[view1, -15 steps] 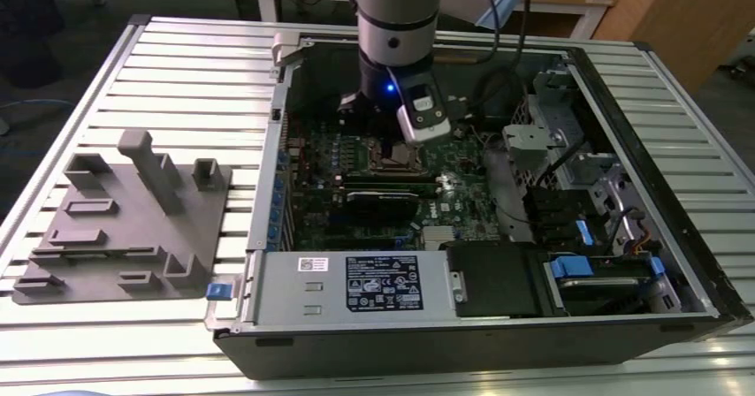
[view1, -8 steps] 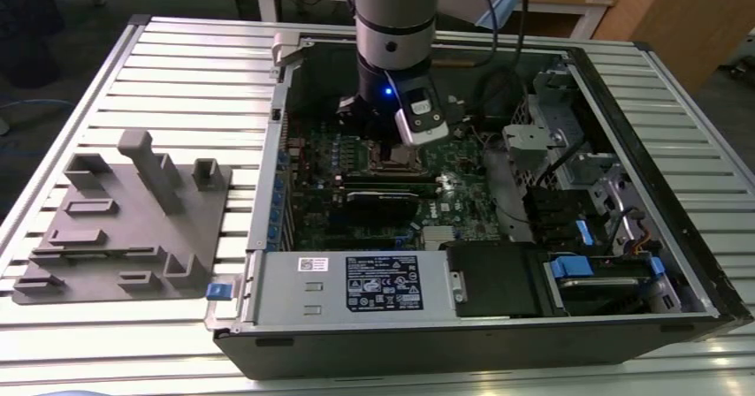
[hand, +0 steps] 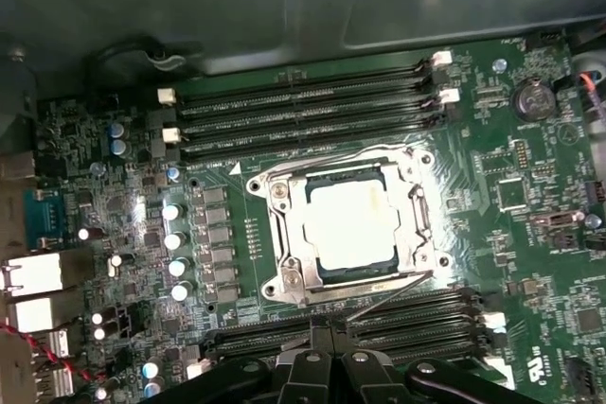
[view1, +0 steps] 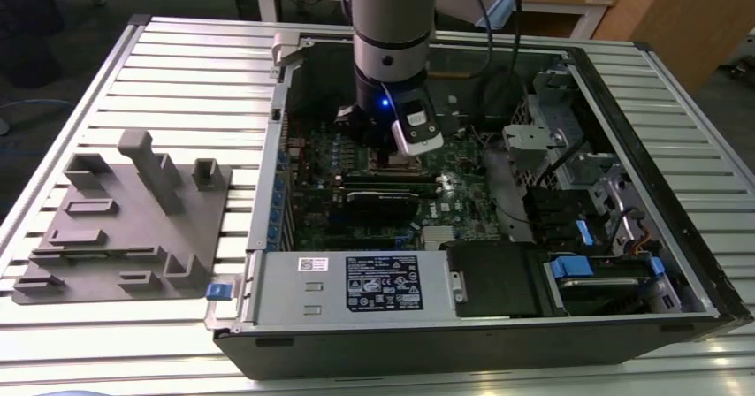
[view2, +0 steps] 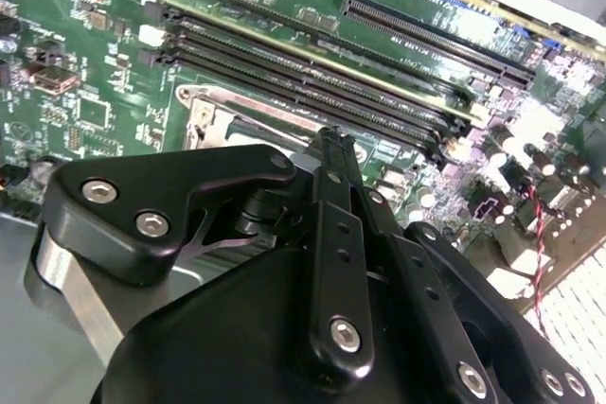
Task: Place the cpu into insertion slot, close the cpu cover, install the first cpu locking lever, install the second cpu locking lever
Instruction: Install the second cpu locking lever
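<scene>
In the first wrist view the cpu lies in the insertion slot, its pale metal face showing through the window of the cpu cover. The cover lies flat over it. A thin wire locking lever runs along the socket edge nearest my gripper, bending out toward the fingertips. The gripper is shut, its tips together right at that lever's end. In the second wrist view the shut gripper hangs just beside the socket's metal frame. In the exterior view the gripper reaches down into the open computer case.
Rows of memory slots flank the socket on both sides, with capacitors beside it. In the exterior view a power supply and drive bays fill the case's near end; a grey fixture block lies on the slatted table at the exterior view's left.
</scene>
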Available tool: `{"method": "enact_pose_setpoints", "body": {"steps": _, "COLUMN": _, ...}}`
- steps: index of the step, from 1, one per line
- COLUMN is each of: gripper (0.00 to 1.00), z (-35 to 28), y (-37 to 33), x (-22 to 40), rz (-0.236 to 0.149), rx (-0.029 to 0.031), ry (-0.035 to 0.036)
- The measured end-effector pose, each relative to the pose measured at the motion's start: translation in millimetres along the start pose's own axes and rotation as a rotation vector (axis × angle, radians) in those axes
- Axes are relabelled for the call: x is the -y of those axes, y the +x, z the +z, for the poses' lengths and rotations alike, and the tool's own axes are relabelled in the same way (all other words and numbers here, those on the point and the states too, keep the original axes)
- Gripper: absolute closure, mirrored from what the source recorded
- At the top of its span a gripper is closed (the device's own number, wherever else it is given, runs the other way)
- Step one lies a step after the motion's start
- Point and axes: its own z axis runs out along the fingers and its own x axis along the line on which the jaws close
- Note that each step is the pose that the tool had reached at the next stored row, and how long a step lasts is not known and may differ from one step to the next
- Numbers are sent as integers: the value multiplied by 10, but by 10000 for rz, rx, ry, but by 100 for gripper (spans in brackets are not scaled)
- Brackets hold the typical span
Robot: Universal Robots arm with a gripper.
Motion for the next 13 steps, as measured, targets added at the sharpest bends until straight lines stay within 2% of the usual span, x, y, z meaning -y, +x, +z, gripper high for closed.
{"method": "enact_pose_setpoints", "body": {"steps": 6, "gripper": 89, "z": 85, "y": 41, "x": 42, "rz": 1, "rx": 0, "ry": -4}}
{"method": "enact_pose_setpoints", "body": {"steps": 13, "gripper": 89, "z": 137, "y": 81, "x": 57, "rz": 0, "rx": -2, "ry": -9}}
